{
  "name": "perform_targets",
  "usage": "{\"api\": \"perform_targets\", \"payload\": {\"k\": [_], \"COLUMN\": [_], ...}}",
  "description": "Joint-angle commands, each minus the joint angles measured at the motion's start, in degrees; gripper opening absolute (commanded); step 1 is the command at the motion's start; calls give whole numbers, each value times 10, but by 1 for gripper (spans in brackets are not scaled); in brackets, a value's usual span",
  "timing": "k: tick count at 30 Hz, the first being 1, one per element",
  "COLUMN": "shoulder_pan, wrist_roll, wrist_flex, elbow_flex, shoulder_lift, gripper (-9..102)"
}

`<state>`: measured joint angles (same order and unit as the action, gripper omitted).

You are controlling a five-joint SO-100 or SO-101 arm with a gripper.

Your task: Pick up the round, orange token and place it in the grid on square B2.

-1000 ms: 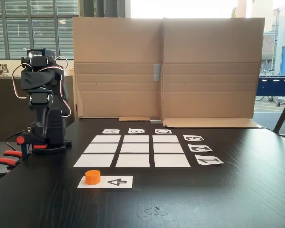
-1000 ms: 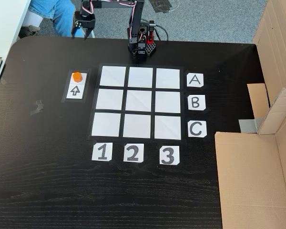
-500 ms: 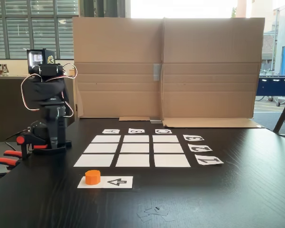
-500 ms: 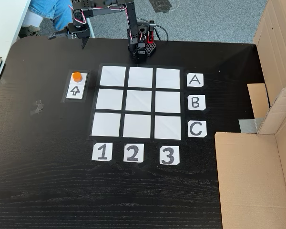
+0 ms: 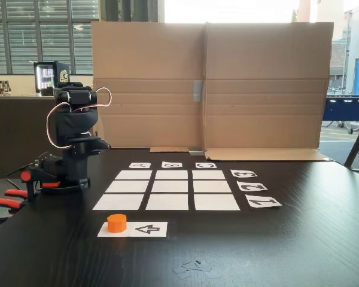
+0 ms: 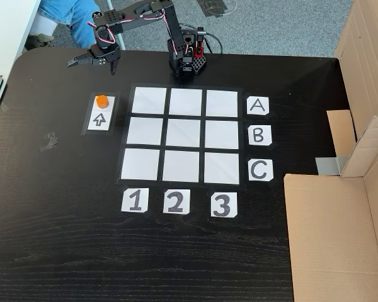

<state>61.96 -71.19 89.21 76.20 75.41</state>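
Orange token (image 6: pixel 101 100) sits on the arrow card (image 6: pixel 100 114), at the card's end nearer the arm, left of the grid (image 6: pixel 185 134) in the top-down fixed view. Centre square B2 (image 6: pixel 185 133) bare. Gripper (image 6: pixel 93 61) hangs above the dark surface (image 6: pixel 57 207), near the token but apart from it; fingers (image 6: pixel 77 61) spread wide, holding nothing. Cardboard wall (image 5: pixel 206 84) stands behind the grid.

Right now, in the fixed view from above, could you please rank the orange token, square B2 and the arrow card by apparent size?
1. Square B2, largest.
2. Arrow card, clearly narrower than the square.
3. Orange token, smallest, sitting on the card's upper end.
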Motion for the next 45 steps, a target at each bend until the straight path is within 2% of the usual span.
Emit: {"api": "perform_targets", "payload": {"k": [1, 18, 45], "shoulder_pan": [2, 13, -60], "wrist_roll": [24, 214, 251], "wrist_flex": [3, -1, 1], "elbow_flex": [-44, -111, -181], "shoulder_lift": [-15, -91, -213], "gripper": [97, 97, 97]}}
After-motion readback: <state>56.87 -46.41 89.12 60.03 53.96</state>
